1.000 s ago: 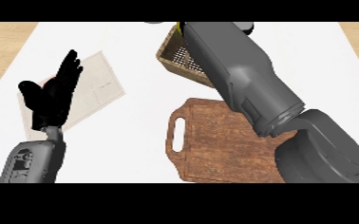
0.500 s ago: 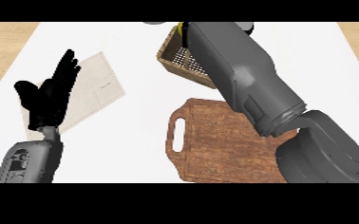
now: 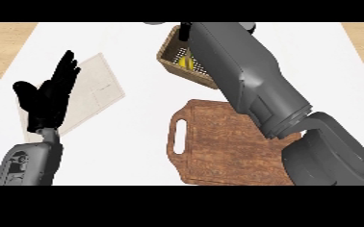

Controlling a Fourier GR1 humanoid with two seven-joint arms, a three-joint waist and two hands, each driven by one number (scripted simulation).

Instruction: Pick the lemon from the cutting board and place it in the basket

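We see the lemon (image 3: 186,62) as a yellow patch inside the wicker basket (image 3: 169,53), low against the mesh floor and off the cutting board (image 3: 220,149). The basket sits at the far side of the white counter (image 3: 142,43), just beyond the board's far edge.

The right forearm (image 3: 241,72) runs from the lower right diagonally across the board's right part and over the basket, hiding most of the basket's right half. Only a dark sliver of the right hand (image 3: 186,31) shows at the basket's far rim. We cannot tell whether that hand is open or closed, or whether it touches the lemon.

The wooden board lies with its handle slot toward the view's left, and nothing shows on its visible surface.

The left hand (image 3: 48,98) is at the view's left, resting upright over the near corner of a pale mat (image 3: 96,89). Its fingers are straight and close together, thumb out to the side, holding nothing. The left forearm (image 3: 28,163) comes in below it from the lower left edge. The mat lies flat and tilted, well apart from the basket and the board.
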